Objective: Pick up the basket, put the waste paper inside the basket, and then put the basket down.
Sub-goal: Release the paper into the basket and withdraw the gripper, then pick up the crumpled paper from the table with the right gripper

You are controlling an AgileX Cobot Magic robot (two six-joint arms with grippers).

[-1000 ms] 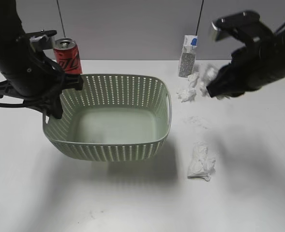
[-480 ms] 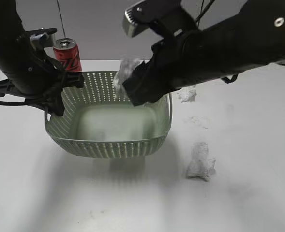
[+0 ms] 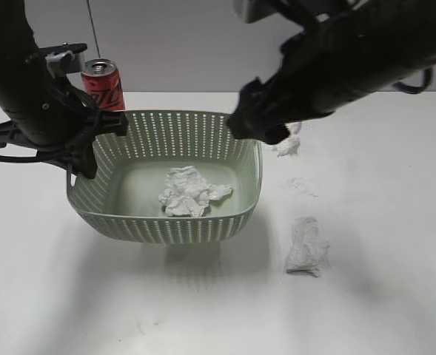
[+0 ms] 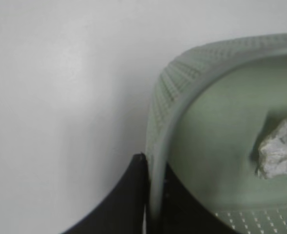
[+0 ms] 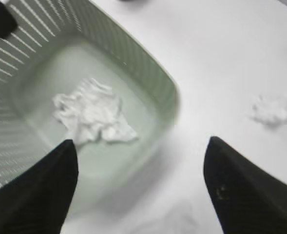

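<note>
The pale green basket hangs a little above the white table, with its shadow under it. My left gripper is shut on its left rim; in the left wrist view the jaws pinch the rim from both sides. One crumpled white paper wad lies on the basket floor and also shows in the left wrist view and the right wrist view. My right gripper hovers over the basket's far right corner, open and empty. Another wad lies on the table right of the basket.
A red drink can stands behind the basket's far left corner. One more white wad lies behind the right arm, also in the right wrist view. My right arm crosses the upper right of the exterior view.
My right gripper carried a wad from the right side over the basket and let it go; the wad now lies inside. The gripper has drawn back toward the right. The left arm held still.
</note>
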